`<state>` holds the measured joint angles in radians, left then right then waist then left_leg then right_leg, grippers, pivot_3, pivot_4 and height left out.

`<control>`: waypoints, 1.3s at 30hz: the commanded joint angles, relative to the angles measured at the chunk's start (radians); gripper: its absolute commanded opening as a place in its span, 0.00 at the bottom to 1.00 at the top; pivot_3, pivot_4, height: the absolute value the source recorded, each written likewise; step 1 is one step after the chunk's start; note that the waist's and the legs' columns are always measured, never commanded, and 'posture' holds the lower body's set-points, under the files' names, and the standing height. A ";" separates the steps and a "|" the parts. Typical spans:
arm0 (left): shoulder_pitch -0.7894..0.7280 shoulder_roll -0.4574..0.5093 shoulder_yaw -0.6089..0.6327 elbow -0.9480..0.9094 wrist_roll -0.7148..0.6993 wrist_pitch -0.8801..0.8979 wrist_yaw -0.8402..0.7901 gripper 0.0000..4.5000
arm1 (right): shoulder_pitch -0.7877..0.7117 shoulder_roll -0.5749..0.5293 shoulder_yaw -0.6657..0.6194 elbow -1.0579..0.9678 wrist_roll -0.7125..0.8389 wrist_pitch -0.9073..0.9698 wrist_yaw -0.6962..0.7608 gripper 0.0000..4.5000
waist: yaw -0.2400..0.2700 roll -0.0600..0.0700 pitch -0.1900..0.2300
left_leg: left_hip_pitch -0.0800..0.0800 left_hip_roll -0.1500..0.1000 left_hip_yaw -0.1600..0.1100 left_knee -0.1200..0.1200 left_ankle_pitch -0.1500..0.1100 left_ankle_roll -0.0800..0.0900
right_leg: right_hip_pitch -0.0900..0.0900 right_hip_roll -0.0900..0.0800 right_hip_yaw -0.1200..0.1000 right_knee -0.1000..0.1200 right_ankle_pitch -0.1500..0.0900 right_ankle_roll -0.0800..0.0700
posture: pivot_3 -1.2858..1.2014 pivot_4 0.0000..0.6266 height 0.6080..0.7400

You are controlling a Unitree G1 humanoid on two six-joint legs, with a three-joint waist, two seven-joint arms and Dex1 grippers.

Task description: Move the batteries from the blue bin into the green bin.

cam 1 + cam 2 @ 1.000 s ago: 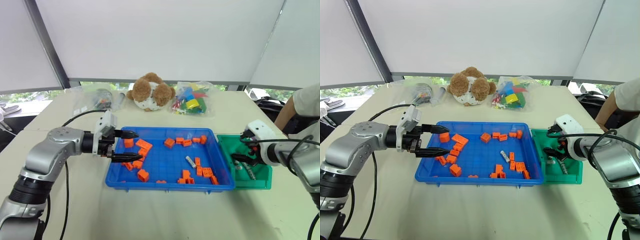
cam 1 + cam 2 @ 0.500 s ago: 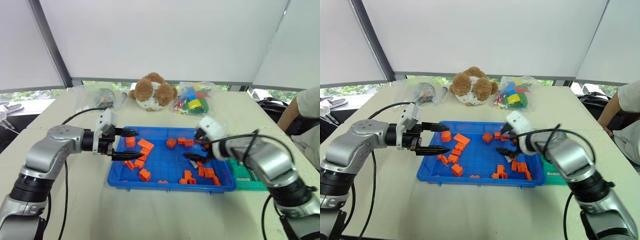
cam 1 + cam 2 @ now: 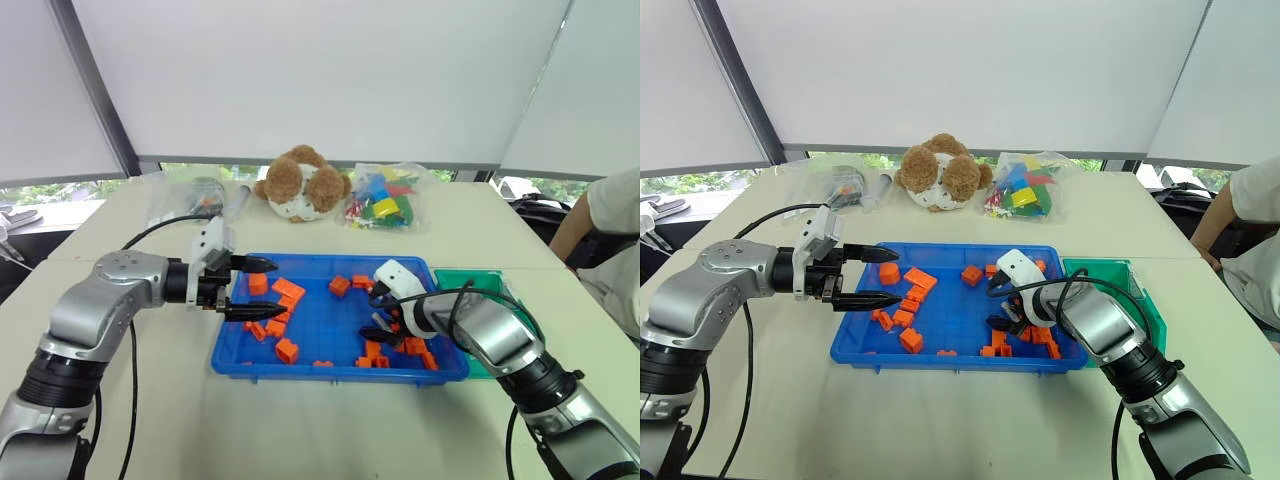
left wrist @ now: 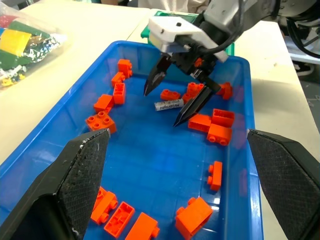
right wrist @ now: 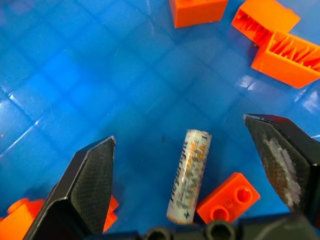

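Right wrist view looks straight down on 1 battery lying flat on the floor of the blue bin, framed between the 2 spread fingers of the right tool, which stands wide and holds nothing; that straddling pose suits a pinch across the cylinder's narrow body. An orange block lies just beside the battery's near end, so a closing finger could catch it too. From the left wrist view the right tool's tips hang over the battery, apart from it, with more orange blocks scattered around. The left tool hovers wide and empty over the bin's far left part, well apart from the battery, likely kept out of the way. The green bin sits against the blue bin's right side on the table, close for the drop; its contents are hidden by the right arm.
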<state>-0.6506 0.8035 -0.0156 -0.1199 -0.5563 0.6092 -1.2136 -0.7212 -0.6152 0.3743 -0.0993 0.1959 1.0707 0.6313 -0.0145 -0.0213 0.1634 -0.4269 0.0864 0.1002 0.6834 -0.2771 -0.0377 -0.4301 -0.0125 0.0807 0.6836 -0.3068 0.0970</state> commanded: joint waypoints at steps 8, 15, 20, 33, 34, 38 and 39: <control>0.000 0.020 0.036 -0.033 -0.013 0.008 0.009 1.00 | 0.009 0.010 -0.056 -0.012 0.023 0.046 0.021 0.34 | 0.000 0.000 0.000 | 0.000 0.000 0.000 0.000 0.000 0.000 | 0.000 0.000 0.000 0.000 0.000 0.000 | 0.52 0.24 0.95; -0.011 0.018 0.030 -0.027 -0.011 0.005 0.007 1.00 | 0.007 0.003 -0.098 -0.060 0.038 0.070 0.022 0.11 | 0.000 0.000 0.000 | 0.000 0.000 0.000 0.000 0.000 0.000 | 0.000 0.000 0.000 0.000 0.000 0.000 | 0.52 0.24 0.95; -0.015 0.016 0.026 -0.024 -0.010 0.004 0.005 1.00 | -0.047 -0.012 -0.218 -0.136 0.078 0.102 0.015 0.11 | 0.001 0.000 0.000 | 0.000 0.000 0.000 0.000 0.000 0.000 | 0.000 0.000 0.000 0.000 0.000 0.000 | 0.52 0.24 0.95; -0.026 0.007 0.018 -0.001 -0.004 -0.005 -0.014 1.00 | 0.087 -0.384 -0.474 -0.116 0.069 0.085 0.046 0.11 | 0.002 0.000 0.000 | 0.000 0.000 0.000 0.000 -0.001 0.002 | 0.001 0.000 0.000 -0.002 0.000 0.000 | 0.52 0.24 0.95; -0.028 0.005 0.016 0.003 -0.003 -0.007 -0.016 1.00 | 0.104 -0.385 -0.479 -0.117 0.073 0.083 0.048 0.18 | -0.001 0.000 0.000 | 0.000 0.000 0.000 0.000 -0.001 0.002 | 0.001 0.000 0.000 -0.001 0.000 0.000 | 0.52 0.24 0.95; -0.037 0.001 0.011 0.018 0.005 -0.015 -0.023 1.00 | 0.142 -0.378 -0.485 -0.116 0.077 0.079 0.045 0.54 | -0.003 0.000 0.000 | 0.001 0.000 0.000 0.000 -0.001 0.002 | 0.000 0.000 0.001 -0.001 0.000 0.000 | 0.52 0.24 0.95; -0.039 0.000 0.010 0.020 0.005 -0.017 -0.024 1.00 | 0.149 -0.376 -0.487 -0.116 0.076 0.076 0.043 0.65 | -0.001 0.000 0.000 | 0.001 0.000 0.000 0.000 -0.001 0.002 | 0.000 0.000 0.001 -0.001 0.000 0.000 | 0.52 0.24 0.95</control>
<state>-0.6695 0.8011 -0.0186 -0.0922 -0.5529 0.6063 -1.2338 -0.5696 -0.9764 -0.0761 -0.1926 0.2637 1.1645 0.6754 -0.0160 -0.0209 0.1633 -0.4261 0.0864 0.1005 0.6831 -0.2779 -0.0362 -0.4298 -0.0124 0.0813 0.6829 -0.3068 0.0971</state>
